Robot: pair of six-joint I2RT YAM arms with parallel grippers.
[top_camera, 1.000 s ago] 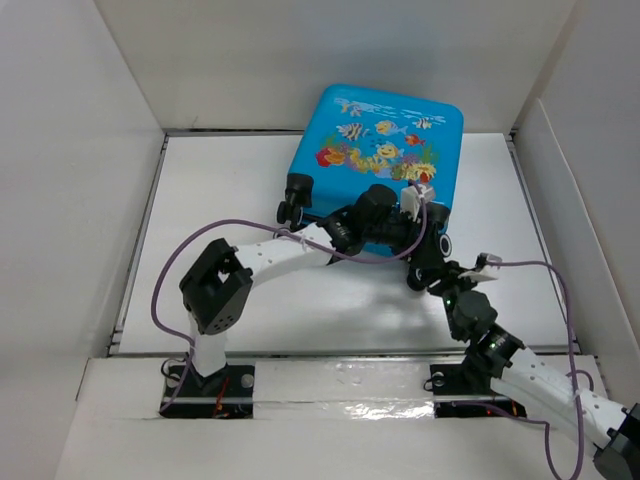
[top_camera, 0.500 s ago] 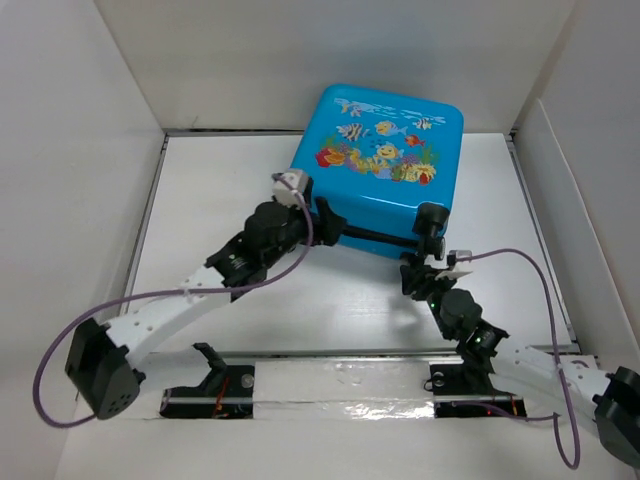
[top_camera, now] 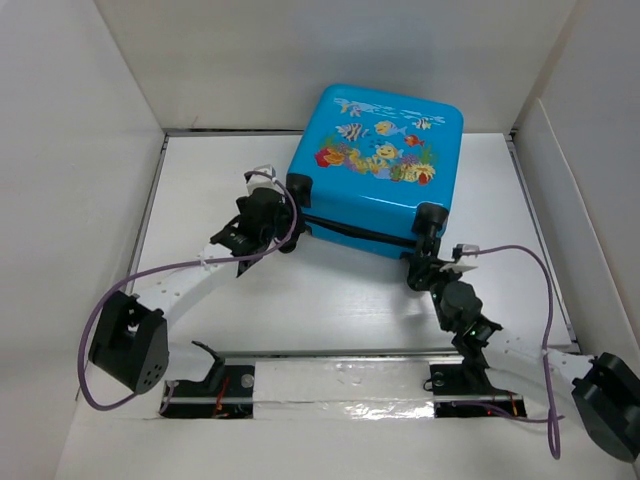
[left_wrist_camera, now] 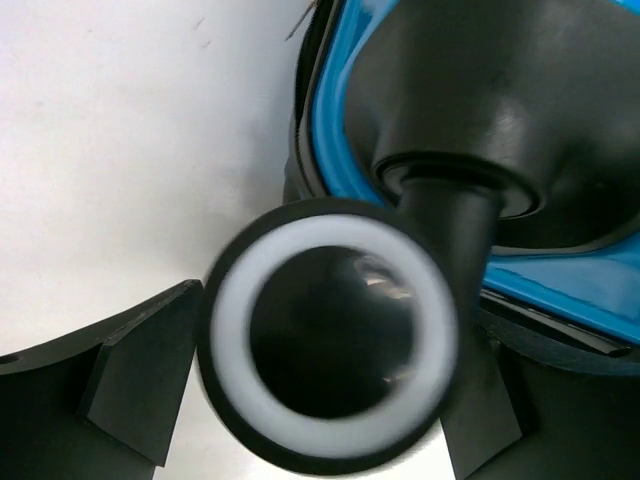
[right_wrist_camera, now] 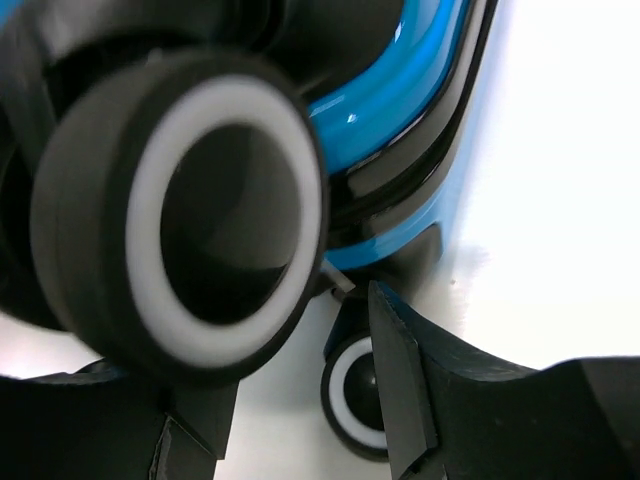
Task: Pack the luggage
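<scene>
The luggage (top_camera: 385, 150) lies shut on the table (top_camera: 210, 170), just past both claws. My left claw (top_camera: 280, 200) has a wheel (left_wrist_camera: 330, 355) right in its gap (pinching or not, I cannot tell). My right claw (top_camera: 425, 255) is spread apart, close by the other wheel (right_wrist_camera: 185, 225). Wheels roll, so I would move both claws slowly together. I see fish pictures (top_camera: 380, 150), no words

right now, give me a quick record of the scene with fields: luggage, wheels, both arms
luggage: closed, lying flat, fish print up, wheels toward the arm bases
left jaws: around the near-left wheel, which sits between them; contact unclear
right jaws: apart, low at the near-right wheel
table: white, walled on three sides
</scene>
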